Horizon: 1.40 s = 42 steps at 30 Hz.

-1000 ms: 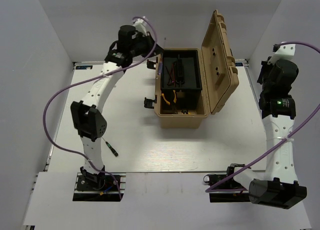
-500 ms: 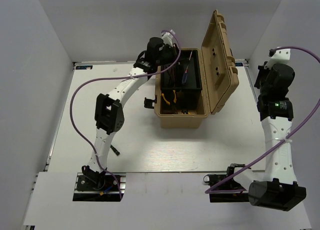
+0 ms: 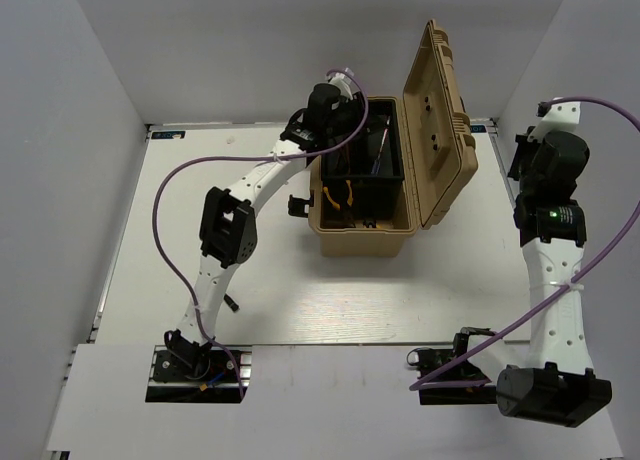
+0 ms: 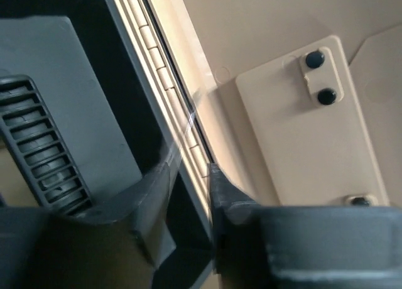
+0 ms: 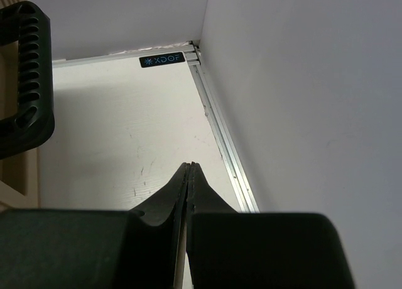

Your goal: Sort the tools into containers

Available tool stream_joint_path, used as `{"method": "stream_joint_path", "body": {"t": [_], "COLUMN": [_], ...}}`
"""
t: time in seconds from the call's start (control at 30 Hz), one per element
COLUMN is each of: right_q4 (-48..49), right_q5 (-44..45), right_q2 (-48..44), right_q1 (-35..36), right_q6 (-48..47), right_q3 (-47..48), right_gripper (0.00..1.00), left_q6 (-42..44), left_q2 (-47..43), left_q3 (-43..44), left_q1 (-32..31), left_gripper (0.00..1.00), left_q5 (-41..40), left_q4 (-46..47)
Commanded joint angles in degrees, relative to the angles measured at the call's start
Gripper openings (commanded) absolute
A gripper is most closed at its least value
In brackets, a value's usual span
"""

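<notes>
The tan toolbox (image 3: pixel 365 242) stands open at the table's back, with its lid (image 3: pixel 440 110) upright on the right. My left gripper (image 3: pixel 366 130) hangs over the far end of its dark interior. In the left wrist view the left gripper (image 4: pixel 191 169) has its jaws slightly apart with nothing between them, next to the lid's hinge (image 4: pixel 164 81). The blue-handled screwdriver (image 3: pixel 379 162) lies inside the box. The orange-handled pliers (image 3: pixel 345 195) lie at its near end. The dark screwdriver lies on the table by the left arm. My right gripper (image 5: pixel 190 166) is shut and empty.
The right arm (image 3: pixel 548 230) stands at the table's right edge, near the side wall (image 5: pixel 301 113). The toolbox's black handle (image 5: pixel 25 81) shows at the left of the right wrist view. Black latches (image 3: pixel 297 205) stick out from the box's left side.
My left arm swung right from beside the box to over its interior, carrying the blue screwdriver. The screwdriver now lies in the box and the jaws hold nothing. The right arm barely moved.
</notes>
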Motion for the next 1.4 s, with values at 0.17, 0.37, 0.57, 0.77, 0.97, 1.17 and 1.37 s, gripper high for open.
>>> {"method": "stream_joint_path", "body": {"t": [0.17, 0.37, 0.57, 0.77, 0.97, 1.17, 1.37], "right_q4": [0.8, 0.5, -0.4, -2.9, -5.9, -8.1, -8.0], "right_q5": [-0.2, -0.5, -3.0, -5.6, -11.4, -17.1, -18.6], "right_q2": [-1.9, -2.4, -2.8, -3.9, -5.6, -7.4, -8.6], "right_q1": [-0.2, -0.5, -0.2, -0.4, -0.4, -0.4, -0.4], "right_q6": [0.8, -0.2, -1.3, -0.2, -1.3, -1.8, -0.4], "right_q3": [-0.5, -0.7, -1.4, -2.4, -5.9, -11.3, -14.9], "right_gripper": [0.0, 0.0, 0.36, 0.23, 0.0, 0.0, 0.0], "left_q6": [0.4, 11.7, 10.4, -4.2, -13.7, -18.2, -18.9], "left_q2": [-1.2, -15.4, -41.1, -56.9, -60.1, -64.7, -67.9], "left_q3": [4.9, -0.2, -35.1, -61.1, -71.8, -76.0, -77.1], "left_q1": [-0.3, -0.9, 0.1, 3.9, 5.2, 5.8, 5.2], "left_gripper": [0.51, 0.0, 0.2, 0.69, 0.7, 0.65, 0.65], "left_q5": [-1.9, -12.6, -32.9, -44.2, -43.0, -45.4, -46.9], "left_q4": [-2.3, -11.2, -22.4, -36.0, -42.0, -46.6, -50.9]}}
